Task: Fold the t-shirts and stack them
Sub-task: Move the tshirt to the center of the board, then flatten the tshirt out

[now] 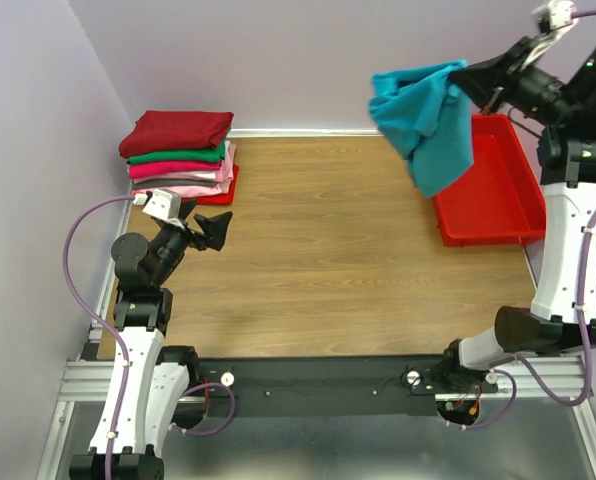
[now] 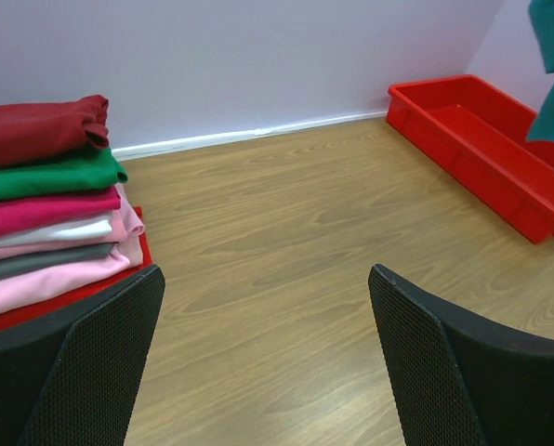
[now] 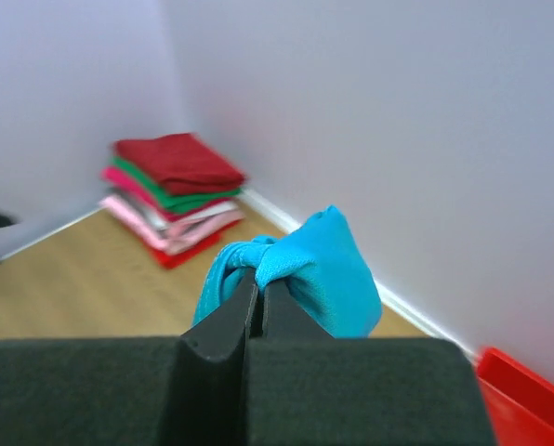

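Pressed together, the right fingers [image 3: 229,325] pinch a fold of the teal t-shirt [image 3: 323,269], and the cloth bulges out in a rounded bunch just past their tips. From the top camera this teal t-shirt [image 1: 430,120] hangs in the air at the far right of the table [image 1: 328,260], held high by the raised right arm. It is not spread out. It is crumpled and twisted near the grip, with deep folds, and one longer part falls down to a narrow end, which is seen in front of the left wall of the red bin [image 1: 498,190]. The colour is a plain bright turquoise, without print. The left fingers [image 2: 105,367] are spread wide and hold nothing. They hover high over the wood, near the stack of folded t-shirts [image 1: 178,155] in the far left corner. This stack lies close to the wall [image 2: 258,65] and looks tidy and flat: a dark red shirt is on top, then green, then magenta, then pale pink and grey layers, and a bright red layer at the bottom. The edges of the stack are rounded, and they do not line up exactly.
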`<move>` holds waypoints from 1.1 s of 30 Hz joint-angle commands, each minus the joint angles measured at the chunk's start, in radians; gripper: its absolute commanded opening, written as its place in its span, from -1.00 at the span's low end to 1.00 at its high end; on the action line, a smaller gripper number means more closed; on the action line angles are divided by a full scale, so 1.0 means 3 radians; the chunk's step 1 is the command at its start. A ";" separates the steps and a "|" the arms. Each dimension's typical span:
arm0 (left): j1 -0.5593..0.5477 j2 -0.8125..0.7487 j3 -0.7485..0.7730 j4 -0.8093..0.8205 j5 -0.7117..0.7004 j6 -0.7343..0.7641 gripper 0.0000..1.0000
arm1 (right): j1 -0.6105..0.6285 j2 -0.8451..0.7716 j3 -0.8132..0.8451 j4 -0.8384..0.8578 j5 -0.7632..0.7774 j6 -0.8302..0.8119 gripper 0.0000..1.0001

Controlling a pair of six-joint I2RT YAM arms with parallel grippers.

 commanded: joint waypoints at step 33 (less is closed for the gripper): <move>-0.2330 0.1188 -0.0012 -0.0492 -0.1116 -0.1401 0.52 | 0.1491 -0.0257 -0.3955 -0.0123 0.0624 -0.1758 0.79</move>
